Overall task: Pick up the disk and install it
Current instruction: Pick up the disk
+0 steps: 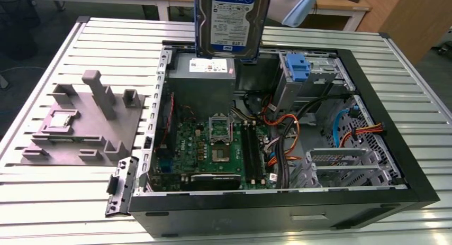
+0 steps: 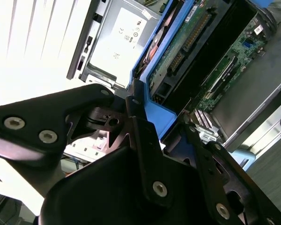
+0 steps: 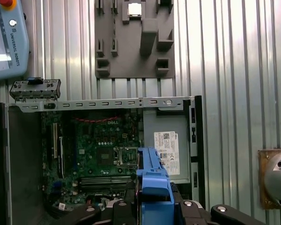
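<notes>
The disk [image 1: 232, 23], a silver-grey drive with a white-and-blue label, hangs upright in the air above the back of the open computer case [image 1: 282, 200]. It is over the grey power-supply box [image 1: 201, 81]. In the second wrist view my gripper [image 2: 147, 115] is shut on the disk's blue bracket [image 2: 154, 110], and the disk's green circuit board [image 2: 187, 51] faces the camera. The first wrist view looks down past the gripper [image 3: 152, 208] and the blue bracket [image 3: 152, 178] onto the motherboard [image 3: 98, 154].
A flat blue latch sits on top of the drive bay at the case's back right. A metal drive cage [image 1: 339, 168] and loose cables [image 1: 282, 134] fill the front right. A grey fixture plate [image 1: 84, 123] lies on the slatted table at the exterior view's left. A teach pendant [image 3: 7, 37] lies nearby.
</notes>
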Motion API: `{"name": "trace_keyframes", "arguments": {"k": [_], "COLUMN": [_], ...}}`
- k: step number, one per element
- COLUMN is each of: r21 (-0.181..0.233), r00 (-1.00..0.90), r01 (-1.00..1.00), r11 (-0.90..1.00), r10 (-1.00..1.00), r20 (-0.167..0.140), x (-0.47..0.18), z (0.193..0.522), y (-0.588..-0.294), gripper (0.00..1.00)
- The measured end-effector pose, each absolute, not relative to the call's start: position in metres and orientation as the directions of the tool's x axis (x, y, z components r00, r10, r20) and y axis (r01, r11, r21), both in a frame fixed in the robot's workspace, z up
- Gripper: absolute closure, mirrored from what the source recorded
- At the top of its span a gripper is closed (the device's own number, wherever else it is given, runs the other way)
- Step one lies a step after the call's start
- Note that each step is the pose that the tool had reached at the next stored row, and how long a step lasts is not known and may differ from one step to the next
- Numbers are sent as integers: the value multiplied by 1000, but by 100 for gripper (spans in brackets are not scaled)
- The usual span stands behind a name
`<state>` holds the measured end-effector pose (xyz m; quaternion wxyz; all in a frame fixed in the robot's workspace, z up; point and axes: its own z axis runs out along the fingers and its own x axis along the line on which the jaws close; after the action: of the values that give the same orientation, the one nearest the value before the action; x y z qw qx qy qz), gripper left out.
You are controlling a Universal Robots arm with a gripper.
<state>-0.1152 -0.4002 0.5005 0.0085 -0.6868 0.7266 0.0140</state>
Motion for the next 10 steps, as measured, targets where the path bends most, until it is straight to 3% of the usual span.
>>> {"name": "trace_keyframes", "arguments": {"k": [10], "r21": [9], "r00": [-56], "r01": [-998], "r11": [56], "r10": [-998], "r20": [-30], "x": [-113], "z": [501], "y": [-407], "gripper": [64]}}
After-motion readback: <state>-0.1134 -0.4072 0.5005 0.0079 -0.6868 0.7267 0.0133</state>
